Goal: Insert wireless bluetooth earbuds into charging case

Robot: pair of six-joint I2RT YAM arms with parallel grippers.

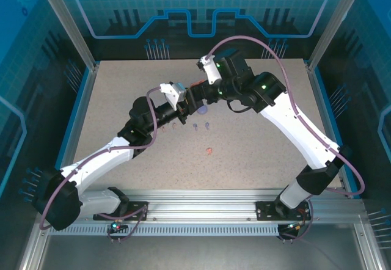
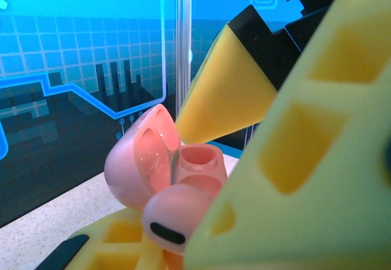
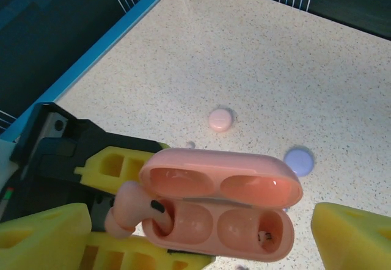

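The pale pink charging case (image 3: 223, 212) hangs above the table with its lid open, and my left gripper (image 2: 189, 245) is shut on its lower body. One pale pink earbud (image 3: 131, 212) leans in the case's left socket, stem inside and head sticking out at a tilt; it is also close up as the earbud (image 2: 177, 218). The right socket (image 3: 259, 233) holds no bud. My right gripper (image 3: 195, 221) is open, its yellow fingers (image 3: 354, 236) standing wide on either side of the case and touching neither case nor bud. From above, both grippers meet at mid-table (image 1: 190, 102).
Loose buds lie on the speckled table below: two pink ones, two purple ones (image 1: 195, 126) and a coral one (image 1: 209, 151). Blue walls and aluminium posts ring the table.
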